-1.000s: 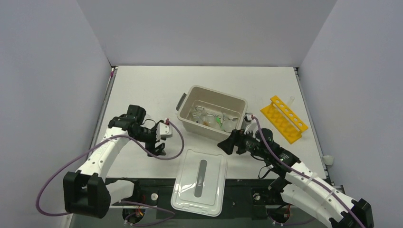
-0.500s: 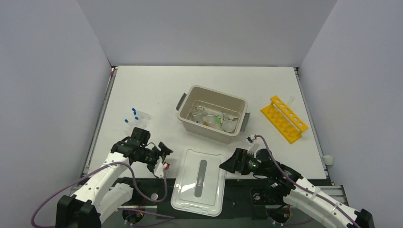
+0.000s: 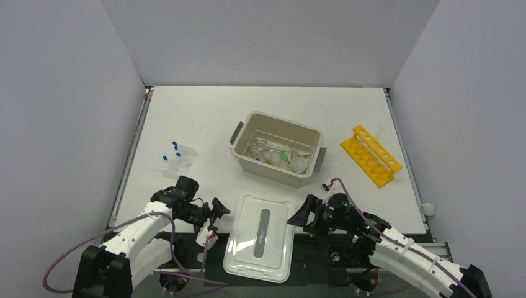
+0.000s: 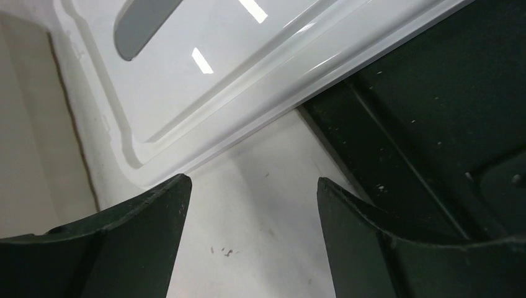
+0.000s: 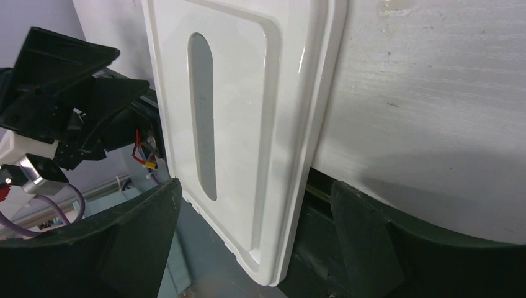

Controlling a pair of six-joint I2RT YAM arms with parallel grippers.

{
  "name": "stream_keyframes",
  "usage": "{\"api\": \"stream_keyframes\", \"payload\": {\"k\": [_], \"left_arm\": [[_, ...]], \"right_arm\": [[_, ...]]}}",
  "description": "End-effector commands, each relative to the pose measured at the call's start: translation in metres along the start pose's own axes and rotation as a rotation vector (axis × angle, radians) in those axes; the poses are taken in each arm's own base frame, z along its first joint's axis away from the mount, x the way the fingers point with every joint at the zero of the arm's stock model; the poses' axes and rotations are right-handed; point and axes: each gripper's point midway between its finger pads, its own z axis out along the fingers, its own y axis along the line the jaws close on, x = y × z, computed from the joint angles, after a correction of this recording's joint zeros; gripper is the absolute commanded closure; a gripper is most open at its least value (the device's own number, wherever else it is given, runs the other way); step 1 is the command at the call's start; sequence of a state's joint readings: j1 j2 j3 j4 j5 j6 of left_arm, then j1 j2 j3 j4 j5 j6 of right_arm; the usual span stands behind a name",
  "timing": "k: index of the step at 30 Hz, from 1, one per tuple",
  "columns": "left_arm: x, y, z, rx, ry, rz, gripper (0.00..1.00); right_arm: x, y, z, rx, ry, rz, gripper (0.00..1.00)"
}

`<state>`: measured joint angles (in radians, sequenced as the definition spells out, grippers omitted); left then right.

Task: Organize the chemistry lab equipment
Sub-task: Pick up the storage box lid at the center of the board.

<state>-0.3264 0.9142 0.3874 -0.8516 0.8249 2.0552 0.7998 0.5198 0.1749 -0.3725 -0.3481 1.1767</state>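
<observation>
**Both grippers empty beside the white lid, lab items in the tub**

Seen from above, a beige tub [image 3: 248,162] sits mid-table. It holds a jumble of clear glassware [image 3: 299,162], with something green and something orange among it; the single pieces are too small to name. Four blue-capped tubes [image 3: 177,154] lie on the table [image 3: 205,112] well left of the tub. A yellow tube rack [image 3: 370,155] stands to the tub's right, with one clear tube at its far end.

The tub's white lid [image 3: 260,239] lies flat at the near edge. The left gripper [image 3: 217,208] hangs just left of the lid, jaws spread with only tabletop and the lid's rim between them. The right gripper [image 3: 296,216] hangs just right of the lid, jaws spread wide and holding nothing. Both grippers are well apart from the tub's contents and from the blue-capped tubes.

A second ago the left gripper was farther up the table, over the spot where the blue-capped tubes now show. The right gripper was then at the tub's near right corner. Both have since pulled back toward the arm bases.
</observation>
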Motion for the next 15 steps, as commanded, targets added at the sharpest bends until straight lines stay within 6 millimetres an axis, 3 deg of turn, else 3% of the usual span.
{"api": "stream_keyframes", "payload": {"k": [1,15], "left_arm": [[-0.018,0.001,0.012,0.027,-0.117,0.437,0.27],[-0.027,0.004,0.053,-0.104,-0.253,0.634,0.26]], "right_arm": [[-0.011,0.019,0.001,-0.01,-0.023,0.024,0.15],[0.007,0.012,0.018,-0.004,0.099,0.058,0.17]]}}
